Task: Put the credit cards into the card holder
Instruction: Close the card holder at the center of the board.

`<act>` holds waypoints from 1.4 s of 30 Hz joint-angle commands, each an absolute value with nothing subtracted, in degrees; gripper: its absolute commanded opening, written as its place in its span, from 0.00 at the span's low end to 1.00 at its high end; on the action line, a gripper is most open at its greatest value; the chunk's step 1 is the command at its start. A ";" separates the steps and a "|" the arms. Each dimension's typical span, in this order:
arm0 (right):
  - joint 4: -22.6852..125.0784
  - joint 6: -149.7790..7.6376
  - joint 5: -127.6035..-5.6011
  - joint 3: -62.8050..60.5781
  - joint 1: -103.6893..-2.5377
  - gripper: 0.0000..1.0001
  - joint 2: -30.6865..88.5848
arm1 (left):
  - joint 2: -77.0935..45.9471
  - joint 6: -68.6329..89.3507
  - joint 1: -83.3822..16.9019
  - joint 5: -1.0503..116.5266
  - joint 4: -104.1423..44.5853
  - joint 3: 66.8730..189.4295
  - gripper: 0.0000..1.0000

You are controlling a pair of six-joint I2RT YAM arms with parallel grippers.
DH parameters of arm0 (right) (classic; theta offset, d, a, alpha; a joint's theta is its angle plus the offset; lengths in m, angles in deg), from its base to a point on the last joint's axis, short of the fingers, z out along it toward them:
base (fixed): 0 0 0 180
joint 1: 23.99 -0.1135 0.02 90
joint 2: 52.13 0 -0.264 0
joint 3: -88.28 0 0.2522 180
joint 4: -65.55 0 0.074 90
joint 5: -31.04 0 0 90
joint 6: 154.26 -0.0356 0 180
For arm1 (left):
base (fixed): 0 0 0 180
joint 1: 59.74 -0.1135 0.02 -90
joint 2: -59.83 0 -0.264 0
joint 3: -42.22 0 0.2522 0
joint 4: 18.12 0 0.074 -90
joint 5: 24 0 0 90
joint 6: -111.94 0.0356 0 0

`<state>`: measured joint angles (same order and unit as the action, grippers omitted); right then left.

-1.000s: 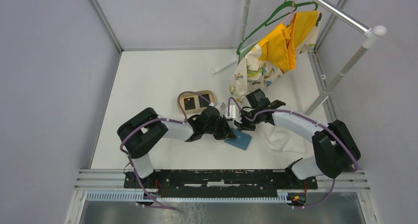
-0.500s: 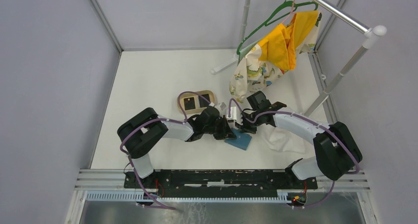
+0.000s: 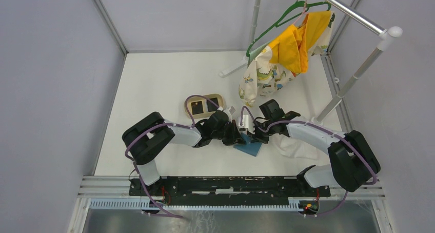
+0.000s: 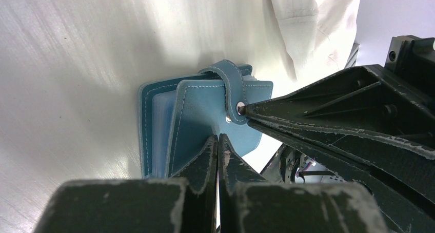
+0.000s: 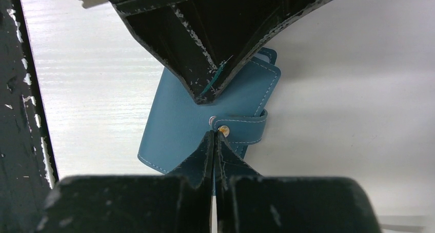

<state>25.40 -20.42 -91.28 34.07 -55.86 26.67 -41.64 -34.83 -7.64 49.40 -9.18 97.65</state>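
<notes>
The blue card holder [image 3: 249, 146] lies on the white table between my two grippers, its strap lying unsnapped over the cover [image 4: 205, 115]. My left gripper [image 4: 218, 136] is shut, with its tips resting on the cover and nothing between them. Coming in from the opposite side, my right gripper [image 5: 214, 133] is also shut, its tips touching the strap at the round snap [image 5: 223, 131]. In the right wrist view the card holder [image 5: 179, 125] spans the gap between the two sets of fingers. Two black credit cards [image 3: 196, 108] sit in the tan oval tray [image 3: 205, 97] behind the left gripper.
A white cloth [image 3: 295, 143] lies just right of the card holder, under the right arm. A clothes rack [image 3: 359, 17] with a green hanger [image 3: 279, 20] and a yellow and patterned garment [image 3: 287, 51] stands at the back right. Grey walls enclose the table.
The right gripper has come down and forward to the card holder's snap and closed its jaws. The left arm and card holder have not moved.
</notes>
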 commanded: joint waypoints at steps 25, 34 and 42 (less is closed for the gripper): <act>26.04 -22.33 -94.61 35.59 -57.41 0.00 25.93 | -42.54 -34.31 -7.41 50.33 -9.49 97.69 0.02; 24.82 -21.37 -93.19 36.26 -58.57 0.00 25.71 | -42.56 -34.31 -7.28 50.35 -9.47 97.69 0.02; 24.96 -21.42 -92.33 36.74 -59.19 0.00 25.72 | -42.24 -34.22 -7.29 50.36 -9.47 97.69 0.02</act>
